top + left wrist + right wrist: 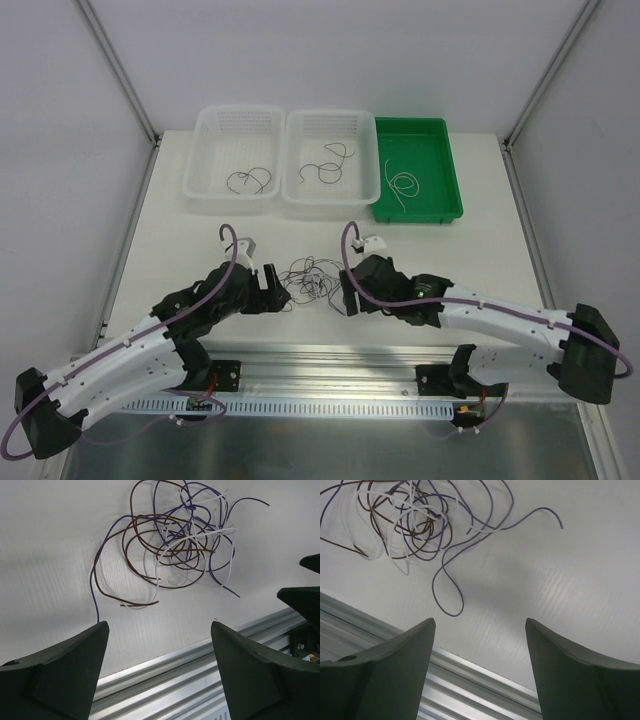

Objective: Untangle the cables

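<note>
The tangled clump of thin brown, purple and white wire cables [308, 278] lies loose on the white desk [470, 240]. Its loops cross one another in the middle, and a few free ends trail outward, with a purple one reaching toward each side. We judge the knot not yet undone, since no strand lies apart from it on the desk.

Just left of the clump we see the left hand [270, 288], its black fingers [75, 670] spread wide and grasping nothing. Just right of the clump the right hand [348, 288] mirrors it, equally spread and empty. We take it that the two flank the clump so that each can seize a different strand and draw it outward from opposite sides.

Beyond the clump, well apart from it, three containers stand in a row, which we read as places for sorted strands. The white plastic mesh basket [234, 203], beyond and left of the clump, holds one dark curly strand [250, 181]. The second white mesh basket [330, 208], straight beyond the clump, holds another dark curled strand [328, 165]. The green plastic tray [418, 213], beyond and right of the clump, holds a single white strand [402, 185]
</note>
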You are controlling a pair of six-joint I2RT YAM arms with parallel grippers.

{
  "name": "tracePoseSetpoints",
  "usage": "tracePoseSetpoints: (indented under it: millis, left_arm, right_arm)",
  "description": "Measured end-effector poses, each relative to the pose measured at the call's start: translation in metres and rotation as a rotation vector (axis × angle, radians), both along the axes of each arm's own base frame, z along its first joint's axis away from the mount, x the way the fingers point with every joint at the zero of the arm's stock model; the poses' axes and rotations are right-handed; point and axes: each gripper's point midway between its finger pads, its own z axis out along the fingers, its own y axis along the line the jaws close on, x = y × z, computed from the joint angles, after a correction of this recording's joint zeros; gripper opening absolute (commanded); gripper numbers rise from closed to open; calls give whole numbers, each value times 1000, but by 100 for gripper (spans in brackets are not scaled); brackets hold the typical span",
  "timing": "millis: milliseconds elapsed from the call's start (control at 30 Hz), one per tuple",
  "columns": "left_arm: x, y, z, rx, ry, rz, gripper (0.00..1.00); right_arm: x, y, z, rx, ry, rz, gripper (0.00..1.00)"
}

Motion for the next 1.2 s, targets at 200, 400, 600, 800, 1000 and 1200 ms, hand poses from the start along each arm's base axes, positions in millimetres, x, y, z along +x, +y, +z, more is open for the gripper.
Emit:
tracePoseSetpoints:
  millis: [200,400,600,800,1000,1200]
  left_arm:
    - [-6,9,-18,-12,15,37,81]
    - [-12,15,-40,-9,82,99,79]
    - [-2,16,-36,-26,60,162,76]
    - [10,12,-44,15,75,199,72]
    - [19,10,-61,68,101,233,54]
    - [29,5,-67,82,99,264,0]
  right_arm:
    - [13,49,-6,5,14,58,84]
    - [33,87,-6,47,-14,62,86]
    - [44,107,-33,27,5,48,85]
    - [51,107,-58,-3,34,16,77]
    - [55,109,-59,7,30,6,51]
    - [57,112,-60,18,23,3,17]
